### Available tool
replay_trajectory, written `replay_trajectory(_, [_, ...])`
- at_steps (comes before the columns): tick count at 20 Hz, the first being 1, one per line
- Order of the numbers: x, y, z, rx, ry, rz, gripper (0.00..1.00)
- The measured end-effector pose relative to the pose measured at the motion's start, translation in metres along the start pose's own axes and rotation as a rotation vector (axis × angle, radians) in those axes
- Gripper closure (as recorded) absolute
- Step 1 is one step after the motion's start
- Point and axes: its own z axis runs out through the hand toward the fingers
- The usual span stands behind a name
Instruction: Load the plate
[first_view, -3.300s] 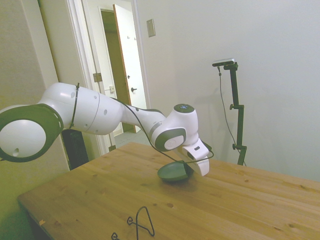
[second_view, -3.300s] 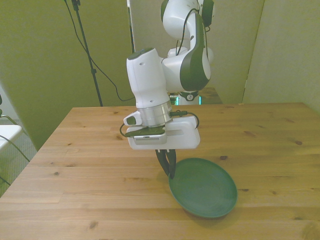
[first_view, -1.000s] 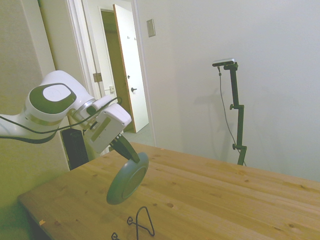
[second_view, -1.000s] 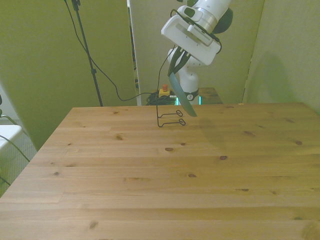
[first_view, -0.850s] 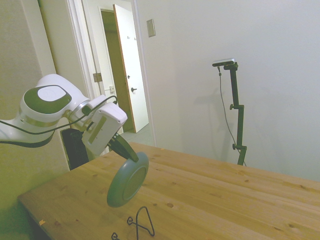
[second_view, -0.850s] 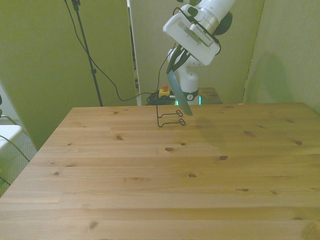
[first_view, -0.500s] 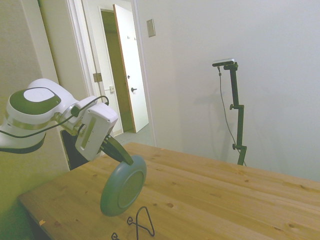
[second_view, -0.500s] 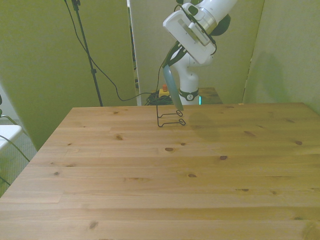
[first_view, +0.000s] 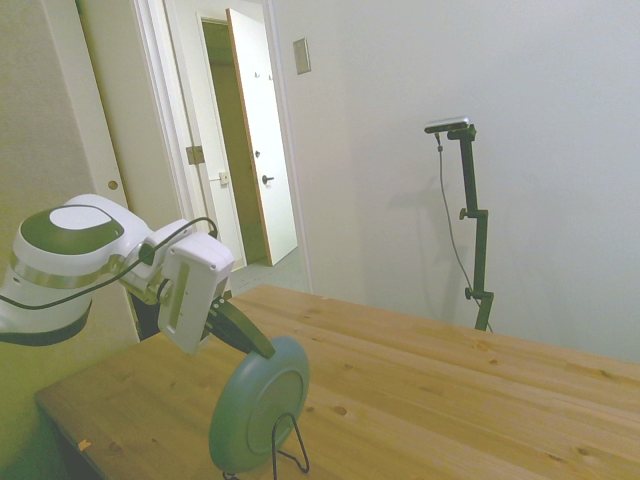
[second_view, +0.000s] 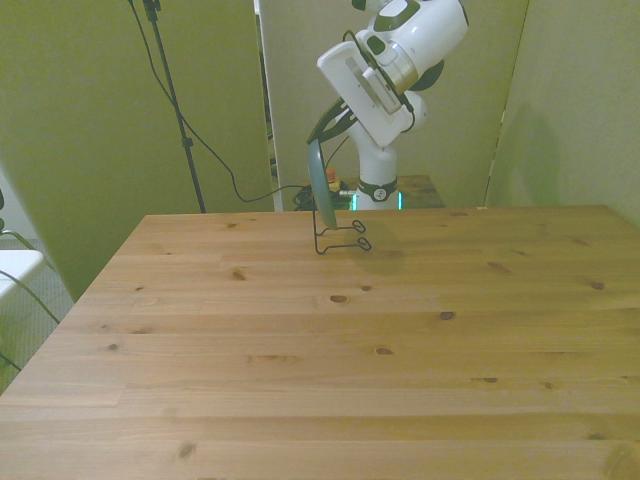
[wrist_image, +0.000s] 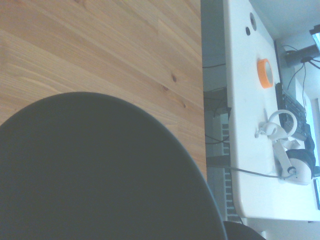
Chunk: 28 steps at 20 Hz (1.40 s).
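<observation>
The gripper (first_view: 258, 348) has its fingers clamped on the upper rim of the round, matte grey-teal plate (first_view: 258, 405), which hangs on edge. Its lower rim sits right at the small black wire stand (second_view: 338, 238) by the wooden table's (second_view: 400, 340) far edge (whether seated I cannot tell).

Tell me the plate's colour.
Matte grey-teal plate, clearest in the side view.

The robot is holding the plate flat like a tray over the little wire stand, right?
Not flat. The gripper holds the plate by its rim, standing almost on edge at the wire stand. The side view shows this best.
</observation>
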Motion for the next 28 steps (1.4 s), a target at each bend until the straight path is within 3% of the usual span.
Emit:
replay_trajectory(6, [-0.009,-0.016,0.003,0.008,-0.015,-0.005,1.00])
replay_trajectory(7, [-0.009,-0.017,0.004,0.010,-0.016,-0.005,0.00])
replay_trajectory(23, [-0.007,-0.013,0.005,0.039,-0.041,0.012,0.00])
replay_trajectory(28, [0.014,-0.010,-0.017,0.122,-0.130,0.080,0.00])
